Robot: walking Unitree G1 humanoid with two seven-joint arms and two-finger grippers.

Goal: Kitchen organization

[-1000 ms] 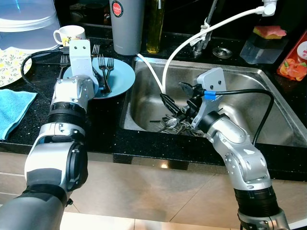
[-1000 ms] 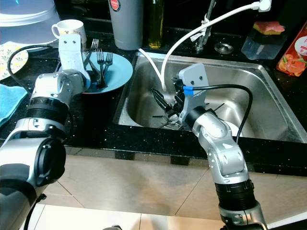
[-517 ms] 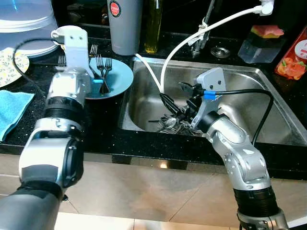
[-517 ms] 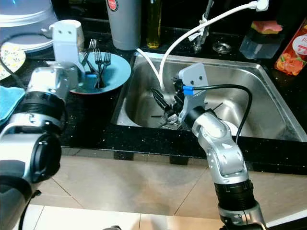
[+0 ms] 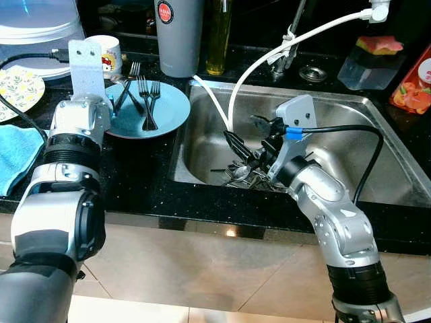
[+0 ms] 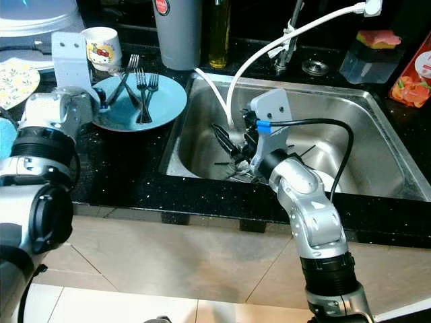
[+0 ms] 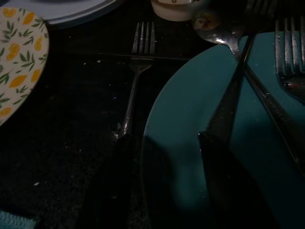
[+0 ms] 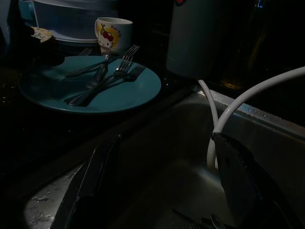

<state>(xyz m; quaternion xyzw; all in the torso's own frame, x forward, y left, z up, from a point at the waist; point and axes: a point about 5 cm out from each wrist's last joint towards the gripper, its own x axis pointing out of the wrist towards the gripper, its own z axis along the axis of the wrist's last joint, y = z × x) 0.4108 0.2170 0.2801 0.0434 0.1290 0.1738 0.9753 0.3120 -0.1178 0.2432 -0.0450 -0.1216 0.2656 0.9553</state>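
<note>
A teal plate (image 5: 168, 116) on the black counter holds several forks (image 5: 147, 101) and a spoon (image 7: 223, 32). Another fork (image 7: 131, 98) lies on the counter beside the plate's left rim. My left gripper (image 7: 164, 162) hovers open and empty at that rim, one finger over the counter and one over the plate. More cutlery (image 5: 241, 176) lies in a heap on the bottom of the steel sink (image 5: 337, 111). Just above that heap, my right gripper (image 5: 250, 138) is open with nothing between its fingers.
A white hose (image 5: 269, 48) loops into the sink beside the right gripper. Behind the plate stand a cartoon mug (image 5: 112, 48), a grey canister (image 5: 178, 37) and an oil bottle (image 5: 217, 37). A blue towel (image 5: 15, 149) and a lemon-patterned plate (image 5: 20, 84) lie left.
My left arm has drawn back to the left, from over the plate to its left rim. The right arm has stayed where it was in the sink.
</note>
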